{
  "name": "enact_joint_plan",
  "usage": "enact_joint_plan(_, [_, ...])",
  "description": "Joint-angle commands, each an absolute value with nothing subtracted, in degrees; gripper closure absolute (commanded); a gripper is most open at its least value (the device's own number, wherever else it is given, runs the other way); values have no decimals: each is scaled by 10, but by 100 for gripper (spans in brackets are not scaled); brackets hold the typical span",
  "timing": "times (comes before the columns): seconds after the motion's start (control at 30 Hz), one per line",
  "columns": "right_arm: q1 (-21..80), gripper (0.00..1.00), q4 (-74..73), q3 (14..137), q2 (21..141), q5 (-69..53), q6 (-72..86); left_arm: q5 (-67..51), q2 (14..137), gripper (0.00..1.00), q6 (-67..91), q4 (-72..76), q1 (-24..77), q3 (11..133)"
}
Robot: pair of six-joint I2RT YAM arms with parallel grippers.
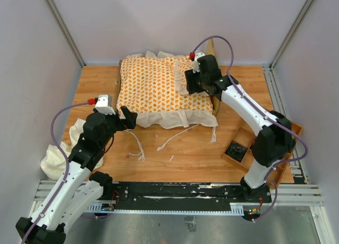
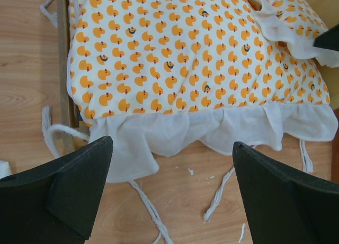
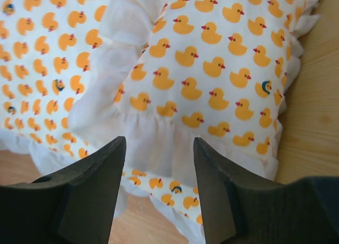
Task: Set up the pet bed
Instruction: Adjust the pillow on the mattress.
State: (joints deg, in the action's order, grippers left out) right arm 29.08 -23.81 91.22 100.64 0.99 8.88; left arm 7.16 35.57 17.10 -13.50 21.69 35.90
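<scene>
Here's the cushion (image 1: 156,90), spread over the frame (image 2: 64,53) at the back-middle of the desk (image 1: 185,159), so full that only the boards at the two ends peek out. The right claw (image 3: 159,143) hangs over the small pillow (image 3: 222,80), which lies on the cushion's far right corner. Its jaws are parted, the pillow's ruffle shows in the gap, and nothing is pinched (a placing or nudging pose, I'd judge, to seat the pillow at the head end). The left claw (image 2: 172,143) hovers wide open and empty just off the cushion's near-left corner, likely ready to tug that edge square. The ties (image 1: 175,138) trail loose on the desk, so the cushion looks laid on, not fastened. A cream cloth (image 1: 55,159) lies bunched by the left arm.
</scene>
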Motion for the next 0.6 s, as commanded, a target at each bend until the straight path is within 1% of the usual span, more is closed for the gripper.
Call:
enact_joint_plan(0.0, [299, 43, -271, 911, 929, -24, 91, 132, 355, 1, 247, -139, 220, 388])
enact_joint_plan(0.17, [300, 40, -277, 871, 838, -51, 94, 119, 354, 1, 228, -159, 220, 447])
enact_joint_plan(0.3, [299, 38, -273, 813, 749, -74, 104, 81, 344, 1, 199, -175, 220, 491])
enact_joint_plan(0.4, [299, 36, -264, 755, 672, -81, 110, 62, 327, 1, 197, -185, 220, 507])
enact_joint_plan(0.57, [300, 35, -221, 621, 523, -64, 136, 45, 303, 1, 208, -197, 220, 512])
